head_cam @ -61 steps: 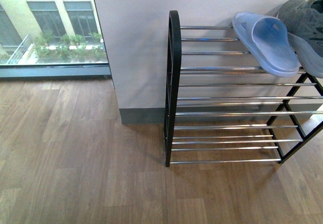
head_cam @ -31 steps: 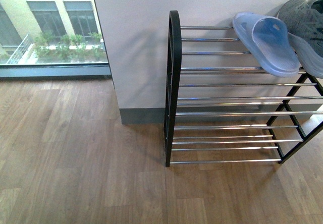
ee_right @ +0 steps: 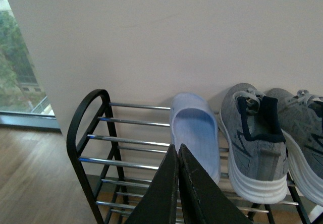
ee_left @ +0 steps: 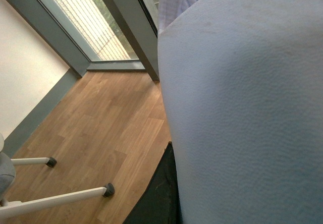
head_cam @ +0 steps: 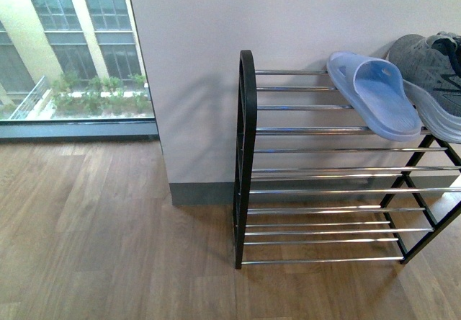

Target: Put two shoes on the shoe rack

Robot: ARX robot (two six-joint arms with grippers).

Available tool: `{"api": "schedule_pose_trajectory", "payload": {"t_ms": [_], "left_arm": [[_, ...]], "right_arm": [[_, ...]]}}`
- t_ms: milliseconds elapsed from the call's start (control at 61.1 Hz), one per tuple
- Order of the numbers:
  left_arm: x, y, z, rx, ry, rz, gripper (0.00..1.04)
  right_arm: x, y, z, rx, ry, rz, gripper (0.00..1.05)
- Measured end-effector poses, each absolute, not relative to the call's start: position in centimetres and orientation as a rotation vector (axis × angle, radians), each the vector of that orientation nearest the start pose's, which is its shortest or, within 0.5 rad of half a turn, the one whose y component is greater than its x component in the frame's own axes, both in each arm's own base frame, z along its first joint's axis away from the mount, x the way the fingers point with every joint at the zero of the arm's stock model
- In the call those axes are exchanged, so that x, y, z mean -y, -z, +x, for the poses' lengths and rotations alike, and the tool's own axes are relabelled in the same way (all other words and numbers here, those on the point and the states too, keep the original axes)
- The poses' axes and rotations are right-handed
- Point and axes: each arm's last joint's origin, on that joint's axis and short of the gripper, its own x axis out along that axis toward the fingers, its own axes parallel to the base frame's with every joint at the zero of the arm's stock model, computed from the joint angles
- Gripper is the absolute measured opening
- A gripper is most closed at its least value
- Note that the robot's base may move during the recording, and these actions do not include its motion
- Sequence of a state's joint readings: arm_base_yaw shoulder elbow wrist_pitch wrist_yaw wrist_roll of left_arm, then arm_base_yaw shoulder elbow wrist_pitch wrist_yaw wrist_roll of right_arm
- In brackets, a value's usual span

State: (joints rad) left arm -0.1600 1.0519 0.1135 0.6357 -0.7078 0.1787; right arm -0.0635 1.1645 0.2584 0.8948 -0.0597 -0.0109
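Front view now sits higher on the shoe rack than a second ago, pale-blue slide and grey sneaker on its top rods, right gripper pinched closed and empty, aimed at the rack, left gripper carrying second slide.

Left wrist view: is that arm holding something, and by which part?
Apparently the pale-blue rubber slide, pressed close against the left gripper; the gripped part is hidden. The right gripper is shut on nothing.
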Motion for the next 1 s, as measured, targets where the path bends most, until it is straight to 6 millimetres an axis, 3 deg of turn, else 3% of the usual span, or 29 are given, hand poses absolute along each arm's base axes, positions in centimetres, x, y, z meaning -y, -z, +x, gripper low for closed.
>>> {"api": "schedule_pose_trajectory", "payload": {"t_ms": [98,442,622,999], "left_arm": [[0.8,-14.4,16.9,-0.327,-0.518,0.302,0.02],[0.8,-14.4,16.9,-0.327,-0.518,0.302,0.02],[0.8,-14.4,16.9,-0.327,-0.518,0.302,0.02],[0.8,-14.4,16.9,-0.327,-0.518,0.302,0.02]], "right_arm": [[0.1,-18.4,19.4,-0.009,-0.001,-0.011,0.02],[0.1,-17.3,16.0,-0.014,0.003,-0.01,0.02],[0.1,-16.2,14.9,-0.019,0.004,-0.01,0.02],[0.0,-17.0,13.4,0.01,0.003,-0.011,0.02]]}}
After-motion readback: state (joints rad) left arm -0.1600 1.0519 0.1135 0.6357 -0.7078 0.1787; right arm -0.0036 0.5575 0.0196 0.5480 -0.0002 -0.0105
